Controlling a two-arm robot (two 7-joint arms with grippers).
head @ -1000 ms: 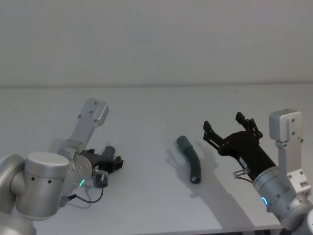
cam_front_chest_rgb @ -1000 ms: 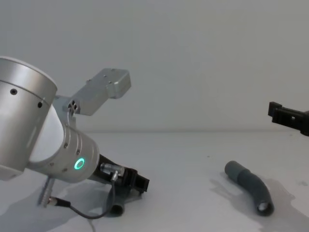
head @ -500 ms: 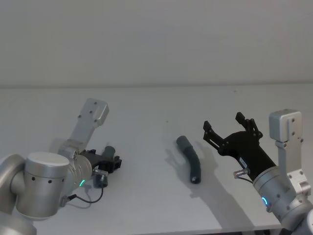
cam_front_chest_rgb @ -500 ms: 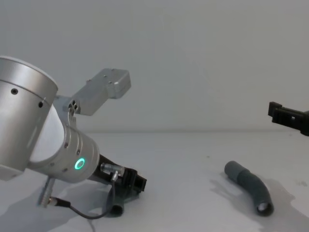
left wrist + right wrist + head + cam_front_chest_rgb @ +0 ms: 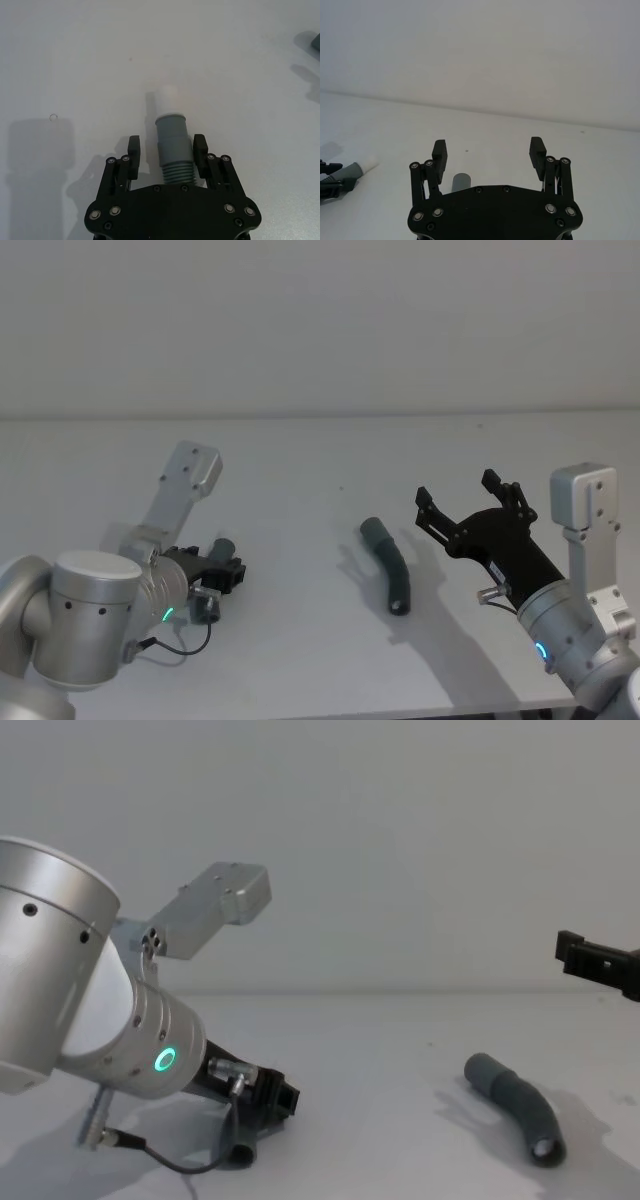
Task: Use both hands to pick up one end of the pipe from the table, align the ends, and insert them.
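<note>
My left pincer (image 5: 166,147) low on the counter (image 5: 300,470) at left, fingers straddling the ribbed hose piece (image 5: 171,127), its white tip (image 5: 166,100) pointing outward, gap on one side, not clamped, bent hose piece (image 5: 390,565) lying mid-counter, my right pincer (image 5: 456,490) raised just beside it, fingers wide apart.
</note>
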